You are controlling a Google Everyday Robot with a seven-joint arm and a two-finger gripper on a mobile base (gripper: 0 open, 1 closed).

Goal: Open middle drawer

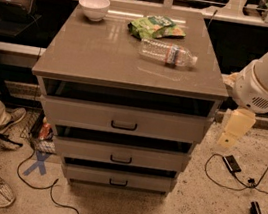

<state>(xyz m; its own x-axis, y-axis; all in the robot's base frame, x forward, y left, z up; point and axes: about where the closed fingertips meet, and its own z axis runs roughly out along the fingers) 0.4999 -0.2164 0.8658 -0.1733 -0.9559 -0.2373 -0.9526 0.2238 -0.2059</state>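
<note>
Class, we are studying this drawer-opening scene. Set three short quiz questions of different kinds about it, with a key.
1. True or false: the end effector is touching the handle of the middle drawer.
2. Multiple choice: the water bottle on the cabinet top is A) standing upright, B) lying on its side, C) standing on the floor.
3. Fill in: as the picture shows it, the white bowl sits near the top's back ____ corner.

Key
1. False: it hangs beside the cabinet's right edge in the picture, well away from that handle.
2. B
3. left
</note>
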